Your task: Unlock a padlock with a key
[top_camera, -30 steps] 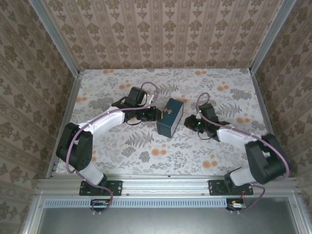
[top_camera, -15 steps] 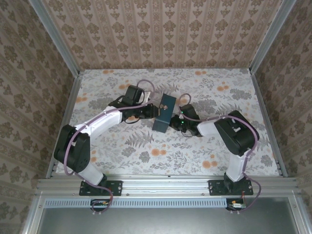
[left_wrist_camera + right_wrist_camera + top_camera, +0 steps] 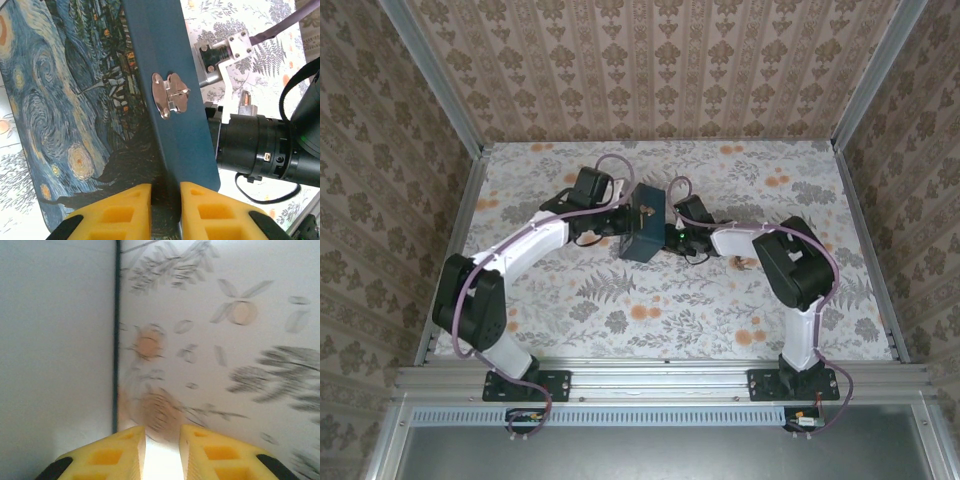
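Clamping box [image 3: 75,125] edge in left gripper [image 3: 165,210]; hovering right gripper [image 3: 162,450] narrowly parted, empty, holding no key, beside box wall. Seeing bare latch [image 3: 170,95]; guessing padlock [image 3: 246,102] is the small brass piece on table [image 3: 272,60] by right arm [image 3: 260,145]. Cannot confirm unlocked, so treating key step as outstanding.

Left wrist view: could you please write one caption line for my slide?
Left claw clamps the dark blue box near its silver latch.

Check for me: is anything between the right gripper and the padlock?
Nothing separate that I can see. What looks like the padlock lies on the table beside the right arm's white bracket, seemingly back from the right gripper, whose jaws point along a wall of the blue box. That bracket partly hides it.
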